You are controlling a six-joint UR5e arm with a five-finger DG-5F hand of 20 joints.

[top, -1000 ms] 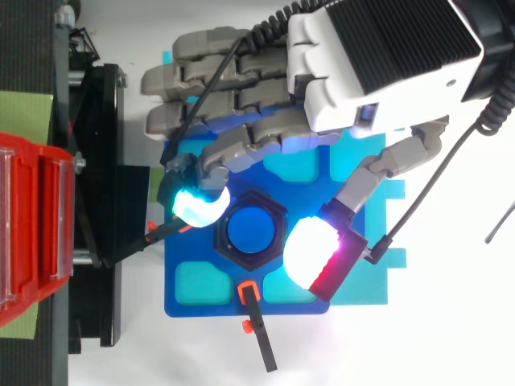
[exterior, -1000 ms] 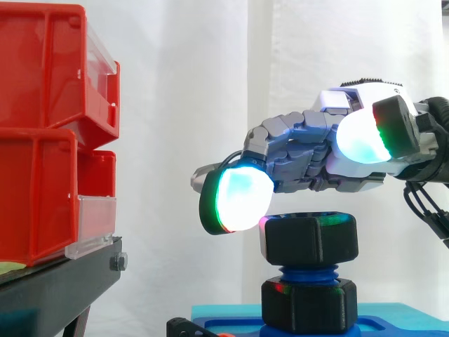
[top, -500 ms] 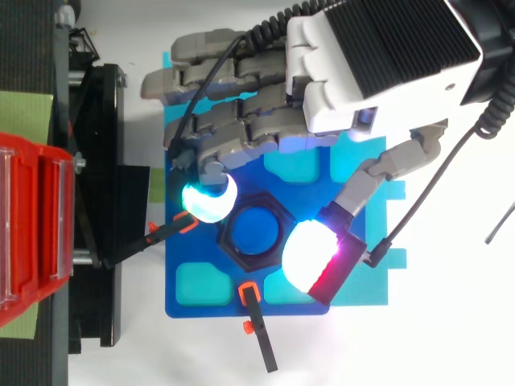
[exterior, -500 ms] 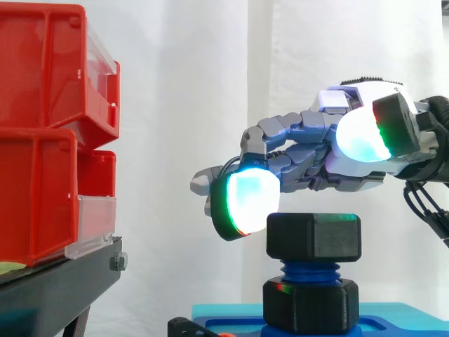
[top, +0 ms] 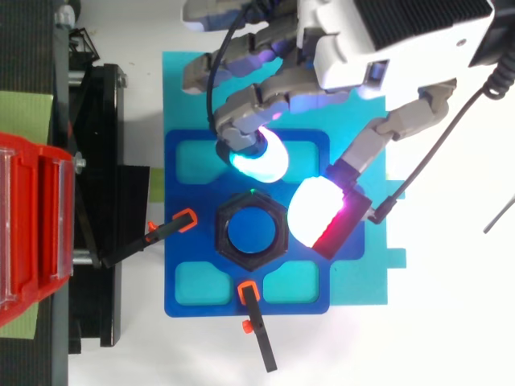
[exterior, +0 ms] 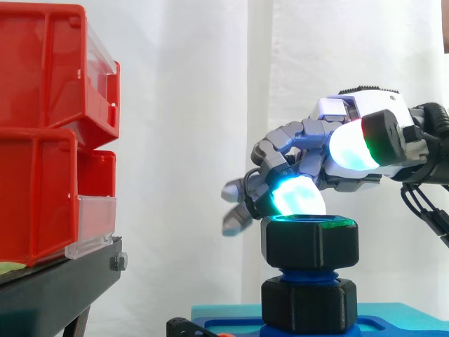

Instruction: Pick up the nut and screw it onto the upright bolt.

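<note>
A black hex nut point(exterior: 309, 242) sits on the blue threaded bolt point(top: 251, 233), which stands upright in a black hex base point(exterior: 309, 303) on a blue plate point(top: 181, 265). My hand point(top: 386, 40) reaches in from the right and hovers above and behind the nut. Its fingers are bent loosely, and one glowing cyan fingertip point(top: 259, 157) sits just past the nut's far edge. In the side view this fingertip point(exterior: 298, 196) is right above the nut's top. The thumb pad point(top: 320, 213) is beside the nut's right edge and higher up. Nothing is held between them.
Stacked red bins point(exterior: 42, 126) stand on a black stand point(top: 96, 241) to the left. The blue plate lies on a cyan mat point(top: 185, 88). Two black clamps with orange ends point(top: 173, 227) point(top: 253, 322) hold the plate at its left and near sides.
The lit fingertip swept from the nut's left side round to its far side, and the hand drew back from the nut. The nut turned slightly and sits a little lower on the thread.
</note>
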